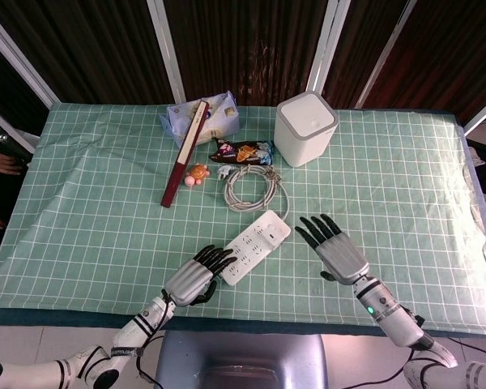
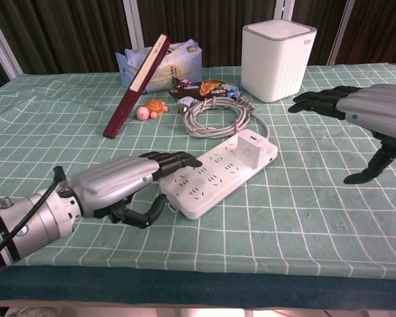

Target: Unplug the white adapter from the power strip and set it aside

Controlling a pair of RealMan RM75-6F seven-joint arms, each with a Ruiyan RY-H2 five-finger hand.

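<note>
adapter (image 2: 252, 140) sits plugged in power strip (image 2: 218, 172); left robot hand (image 2: 129, 181) touches strip, right robot hand (image 2: 363, 109) spread.

Behind the coiled grey cable (image 1: 253, 188) stands a white box (image 1: 304, 127) and lies a snack packet; left of the cable lie a small toy (perhaps a turtle) (image 1: 197, 173) and a dark red book (image 1: 185, 164).

We are counting, across the green checked table (image 1: 81, 203): one white power strip (image 1: 257, 245) near the front edge, one white adapter (image 2: 251, 140) sitting in it, one coiled grey cable (image 1: 255, 188), one white box-shaped device (image 1: 304, 128), one dark red book (image 1: 185, 152), one pale blue packet (image 1: 201, 119), one snack wrapper (image 1: 241, 151), one small orange turtle toy (image 1: 197, 173), and two robot hands, left hand (image 1: 196, 277) and right hand (image 1: 337, 249).
</note>
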